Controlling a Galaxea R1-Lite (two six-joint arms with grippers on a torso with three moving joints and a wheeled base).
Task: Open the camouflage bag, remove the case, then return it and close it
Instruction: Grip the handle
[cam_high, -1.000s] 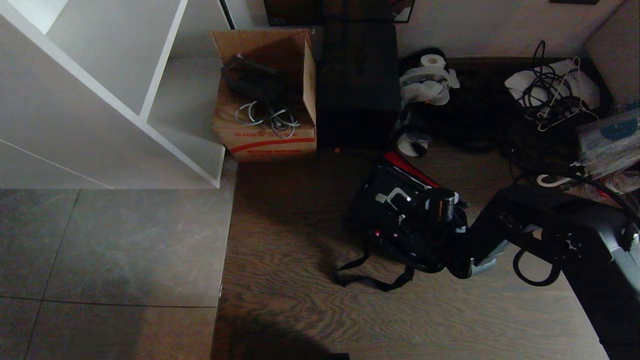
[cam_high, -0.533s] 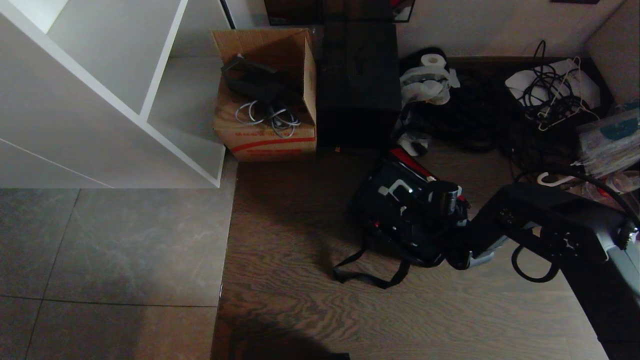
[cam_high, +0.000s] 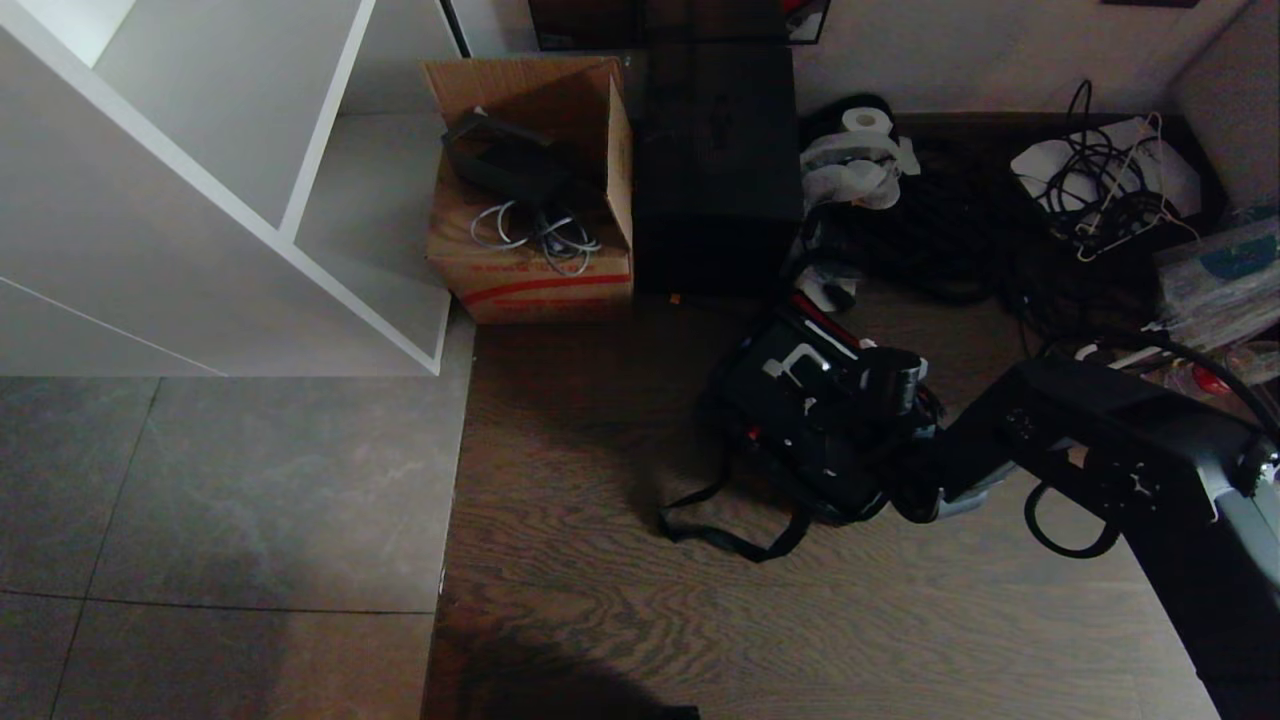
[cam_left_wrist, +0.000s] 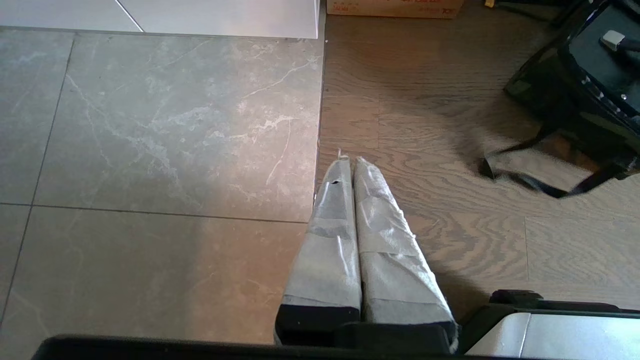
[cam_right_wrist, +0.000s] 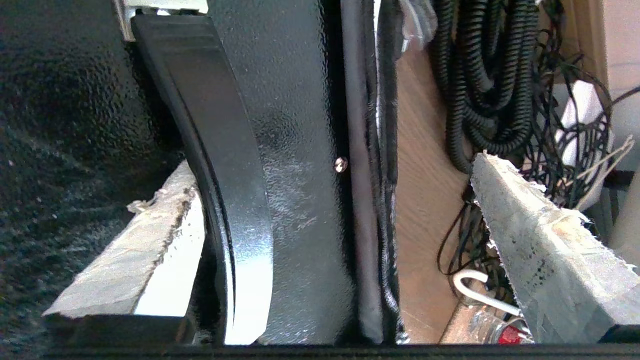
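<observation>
Wooden floor (cam_high: 600, 620) carries everything; clutter lies along the wall, so the work sits in open space in front of it.

Camouflage bag (cam_high: 800, 440) lies on the floor below the plain black box (cam_high: 715, 170), its strap (cam_high: 725, 530) trailing loose toward the robot.

Right claw (cam_high: 885, 400) is at the bag, presumably reaching in from the right for the case. Wrist view: fingers (cam_right_wrist: 545, 250) spread wide, straddling a black wall and rim, gripping nothing. Whether that wall is bag or case is unclear.

Left claw (cam_left_wrist: 352, 165) is parked over the floor edge, pressed together, empty.
</observation>
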